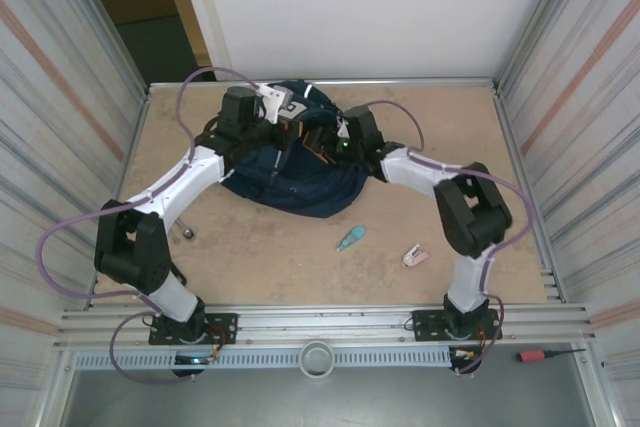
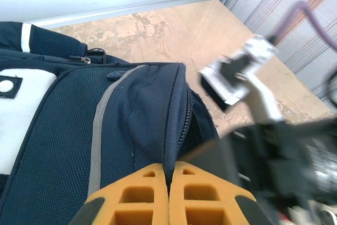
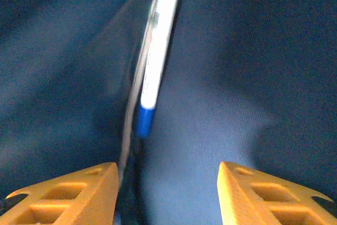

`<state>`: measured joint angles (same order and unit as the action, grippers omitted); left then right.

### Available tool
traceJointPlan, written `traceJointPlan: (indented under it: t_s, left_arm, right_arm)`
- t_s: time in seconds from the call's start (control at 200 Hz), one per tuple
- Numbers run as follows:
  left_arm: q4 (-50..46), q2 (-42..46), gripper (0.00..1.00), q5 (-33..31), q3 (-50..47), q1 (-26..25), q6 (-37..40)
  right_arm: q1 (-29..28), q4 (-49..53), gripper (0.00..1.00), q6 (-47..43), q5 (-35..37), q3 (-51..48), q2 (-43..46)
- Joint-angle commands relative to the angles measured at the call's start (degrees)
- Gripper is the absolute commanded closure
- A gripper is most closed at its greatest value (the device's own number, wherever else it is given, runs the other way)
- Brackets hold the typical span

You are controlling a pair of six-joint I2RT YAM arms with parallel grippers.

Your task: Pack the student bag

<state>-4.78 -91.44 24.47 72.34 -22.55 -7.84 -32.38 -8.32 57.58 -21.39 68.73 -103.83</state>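
Observation:
The navy student bag point(image 1: 295, 182) lies at the back middle of the table, white patches and grey strips on its top. My left gripper point(image 2: 172, 168) is shut on the zipped edge of the student bag point(image 2: 131, 130), pinching the fabric beside the zipper. My right gripper point(image 3: 167, 175) stands open inside the bag, navy lining all around it. A white and blue marker pen point(image 3: 157, 51) lies in a fold just ahead of the left finger, touching neither finger. From above, both wrists meet over the bag, the right gripper point(image 1: 335, 142) reaching in from the right.
On the bare table in front of the bag lie a teal item point(image 1: 350, 238), a pink and white item point(image 1: 415, 256) and a small dark object point(image 1: 187, 234). Metal walls enclose the table left and right; a red tool point(image 1: 540, 355) rests outside the front rail.

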Motion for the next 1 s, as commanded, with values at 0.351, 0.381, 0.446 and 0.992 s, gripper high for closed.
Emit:
traceJointPlan:
  t_s: [0.351,0.381,0.446,0.992]
  left_arm:
    - [6.11,1.71,1.00,3.24,0.64,0.52,-0.14]
    - [6.15,1.68,1.00,3.20,0.53,0.56,-0.11]
    - [6.21,1.65,1.00,3.21,0.31,0.56,-0.24]
    - [5.85,1.36,1.00,3.27,0.09,0.51,0.41]
  right_arm:
    - [-12.88,34.09,0.16,-8.63,31.32,-23.51,28.05]
    - [-13.98,33.34,0.13,-7.09,31.24,-24.69,27.98]
    - [-16.45,32.45,0.09,-4.50,31.66,-25.48,26.44]
    - [-23.61,29.31,0.20,-4.44,35.27,-17.26,9.56]
